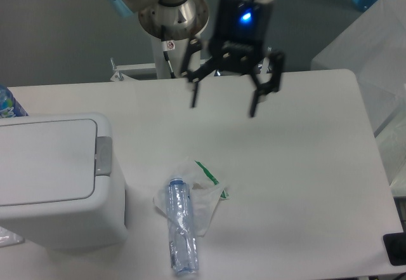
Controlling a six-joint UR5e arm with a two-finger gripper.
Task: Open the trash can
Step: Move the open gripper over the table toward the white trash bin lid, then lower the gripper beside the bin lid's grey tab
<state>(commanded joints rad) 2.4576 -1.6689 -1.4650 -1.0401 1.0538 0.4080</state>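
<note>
Sitting at far left, front half of the table [304, 166]: trash can [54, 181], white, boxy, rounded corners, flat lid closed, grey latch button [103, 155] showing on its right edge. Peeking out behind the can's back left corner: part of a blue-labelled bottle [7, 104], mostly cut off by the frame edge. Lying just right of the can, near the front edge: a crushed clear plastic bottle [181, 227], cap end pointing away from the front edge, resting partly on a crumpled clear wrapper with green print [204, 188]; neither touching the can. Hanging above the table's back middle, up and to the right of the can and well apart from it: gripper [223, 103], black, blue light glowing on its body, fingers pointing down, spread wide, gripping nothing. Blurring slightly around the fingers. Nothing lying between gripper and latch; bottle and wrapper sitting nearer the front, off that line. Standing behind the table's back edge, just left of the gripper: robot base column [172, 23], white with metal flange. Showing at far right: translucent plastic sheeting [374, 58], and a dark object [396, 248] at the bottom right corner, too cropped for identifying.
</note>
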